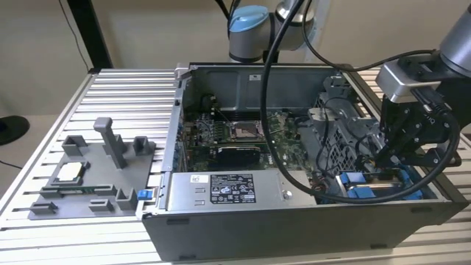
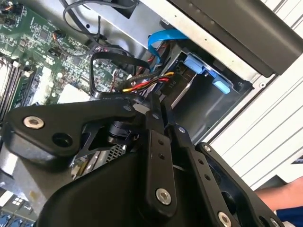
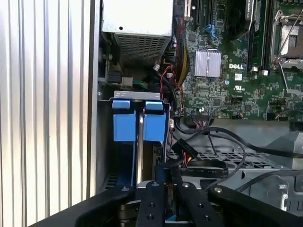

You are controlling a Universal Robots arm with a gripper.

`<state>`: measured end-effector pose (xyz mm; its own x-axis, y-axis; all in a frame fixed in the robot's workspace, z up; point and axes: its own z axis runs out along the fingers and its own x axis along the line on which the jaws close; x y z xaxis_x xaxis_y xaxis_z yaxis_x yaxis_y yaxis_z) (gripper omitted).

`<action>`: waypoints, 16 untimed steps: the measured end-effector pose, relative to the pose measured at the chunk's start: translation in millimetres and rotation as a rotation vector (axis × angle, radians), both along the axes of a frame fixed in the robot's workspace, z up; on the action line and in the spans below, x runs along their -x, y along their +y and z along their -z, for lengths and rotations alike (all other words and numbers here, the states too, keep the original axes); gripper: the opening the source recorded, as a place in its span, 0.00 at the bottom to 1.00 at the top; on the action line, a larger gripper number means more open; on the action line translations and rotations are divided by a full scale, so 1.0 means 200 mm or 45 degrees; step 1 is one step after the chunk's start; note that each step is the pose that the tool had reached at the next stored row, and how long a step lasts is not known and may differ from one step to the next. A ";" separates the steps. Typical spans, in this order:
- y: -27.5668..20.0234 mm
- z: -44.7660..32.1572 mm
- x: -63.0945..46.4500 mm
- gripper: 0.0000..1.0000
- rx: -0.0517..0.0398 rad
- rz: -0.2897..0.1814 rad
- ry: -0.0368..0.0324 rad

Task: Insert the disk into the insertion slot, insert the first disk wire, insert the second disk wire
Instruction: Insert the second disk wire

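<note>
Jaws drawn almost together on the dark plug of the disk wire [image 2: 141, 85], a red, yellow and black bundle, as far as can be made out in the second wrist view. Held so by the gripper [image 2: 160, 109], just over the insertion slot [image 3: 124, 126], down in the near right corner of the open computer case [image 1: 294, 232] in the exterior view. Inside the slot, between its two blue tabs, a thin silvery edge, apparently the disk [image 3: 140, 146] seen edge-on. Close by, a blue ribbon cable [image 2: 161, 40]. Further left, the motherboard [image 1: 235, 138] on the case floor and the labelled power-supply box [image 1: 231, 190] along the near wall. Outside the case, on the slotted table [image 1: 125, 94], a grey fixture [image 1: 88, 182] well to the left.
</note>
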<state>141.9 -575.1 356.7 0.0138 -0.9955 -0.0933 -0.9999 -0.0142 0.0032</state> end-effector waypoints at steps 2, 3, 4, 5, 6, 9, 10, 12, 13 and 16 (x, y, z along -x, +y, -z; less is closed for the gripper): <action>-0.006 0.003 0.00 0.00 -0.008 0.003 -0.0009; -0.010 0.004 0.00 0.00 -0.010 0.006 -0.0009; -0.014 0.004 0.00 0.00 -0.010 0.010 -0.0009; -0.018 0.005 0.00 0.00 -0.010 0.015 -0.0010; -0.020 0.005 0.00 0.00 -0.010 0.019 -0.0010; -0.021 0.010 0.00 0.00 -0.010 0.033 -0.0011; -0.022 0.011 0.00 0.00 -0.010 0.036 -0.0011; -0.023 0.015 0.00 0.00 -0.010 0.044 -0.0011; -0.023 0.018 0.00 0.00 -0.010 0.048 -0.0011; -0.023 0.022 0.00 0.00 -0.010 0.057 -0.0012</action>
<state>141.8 -579.7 352.3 -0.0307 -0.9944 -0.1010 -0.9995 0.0306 0.0023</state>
